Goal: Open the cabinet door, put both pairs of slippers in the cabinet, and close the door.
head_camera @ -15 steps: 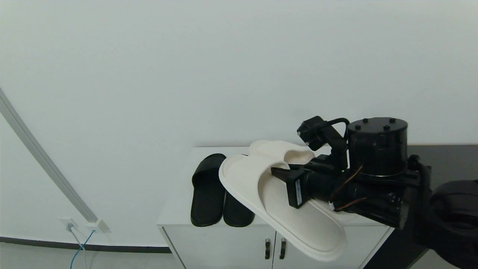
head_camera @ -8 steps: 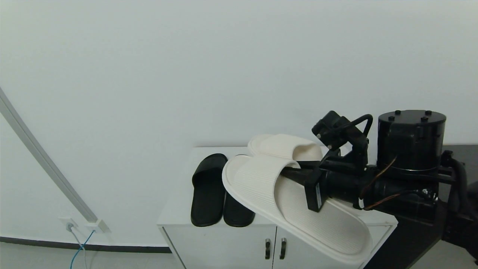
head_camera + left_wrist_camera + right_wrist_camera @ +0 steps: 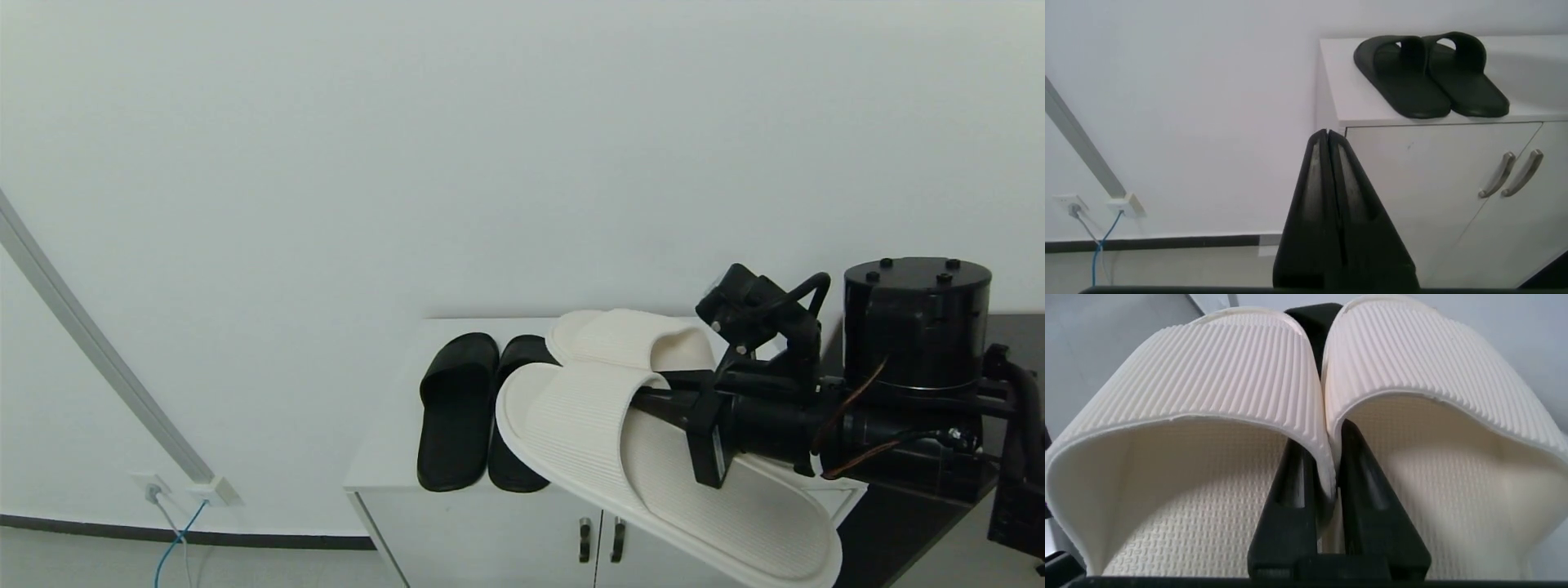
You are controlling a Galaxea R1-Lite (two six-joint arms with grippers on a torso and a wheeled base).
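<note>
Currently my right gripper [image 3: 653,394] clamps the white slippers [image 3: 588,416] by their adjoining straps, at 3 o'clock of the black slippers [image 3: 457,408] atop the cabinet [image 3: 384,465]. With the doors [image 3: 490,543] closed, I should grip firmly and stay clear; my closed, empty left gripper [image 3: 1328,163] should pull them.

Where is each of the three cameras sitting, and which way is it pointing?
Head view: on the robot's head, facing forward and down at the cabinet by the wall; the right hand holds the white slippers before it.
Left wrist view: on the left arm, looking past its shut left hand at the black slippers and door handles.
Right wrist view: on the right arm, looking along its fingers into the white slippers' straps.
Shared: head and left wrist views both show the black slippers on the cabinet.
</note>
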